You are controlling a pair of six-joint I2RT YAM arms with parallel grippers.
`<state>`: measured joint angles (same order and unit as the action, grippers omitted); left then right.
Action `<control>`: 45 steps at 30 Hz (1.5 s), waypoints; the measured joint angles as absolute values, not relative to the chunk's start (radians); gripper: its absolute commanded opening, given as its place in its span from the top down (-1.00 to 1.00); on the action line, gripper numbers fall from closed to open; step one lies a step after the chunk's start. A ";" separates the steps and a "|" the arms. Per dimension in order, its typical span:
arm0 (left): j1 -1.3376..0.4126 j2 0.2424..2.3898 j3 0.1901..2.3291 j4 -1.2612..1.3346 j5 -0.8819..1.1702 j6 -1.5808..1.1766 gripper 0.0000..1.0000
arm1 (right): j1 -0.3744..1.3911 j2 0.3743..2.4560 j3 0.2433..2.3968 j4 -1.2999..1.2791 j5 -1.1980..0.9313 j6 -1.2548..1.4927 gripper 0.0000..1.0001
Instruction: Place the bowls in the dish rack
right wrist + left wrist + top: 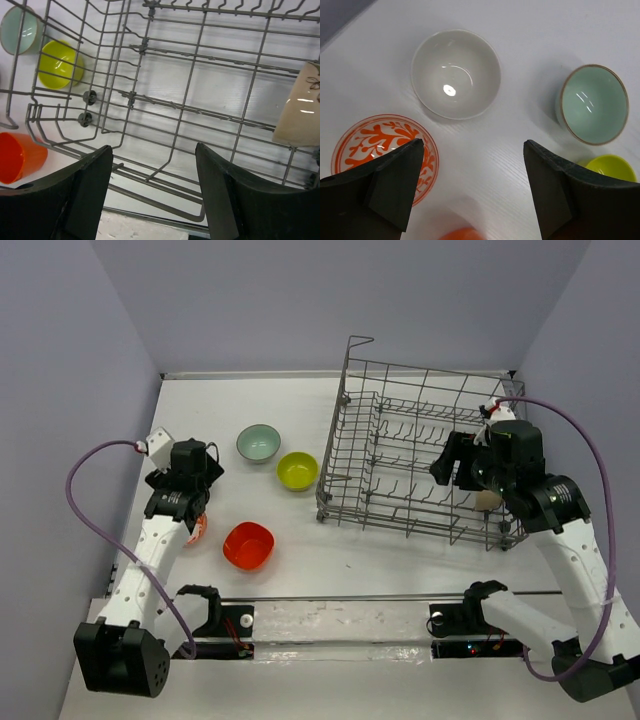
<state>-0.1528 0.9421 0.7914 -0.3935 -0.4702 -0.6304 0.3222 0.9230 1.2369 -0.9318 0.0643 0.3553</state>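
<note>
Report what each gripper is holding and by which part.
Nothing is held. The left gripper is open above the table; the right gripper is open over the dish rack, apart from the cream bowl inside it.

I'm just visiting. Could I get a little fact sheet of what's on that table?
Dish rack: grey wire, right side of table
In rack: one cream bowl, near-right corner
On table: teal bowl, lime bowl, orange-red bowl, white bowl, red-patterned bowl
Left tool: open, empty, above the loose bowls
Right tool: open, empty, over the rack
</note>
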 measured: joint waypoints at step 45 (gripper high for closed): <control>0.247 1.445 0.819 -0.172 -0.279 -0.664 0.05 | 0.387 0.826 1.176 -0.877 0.022 0.363 -0.49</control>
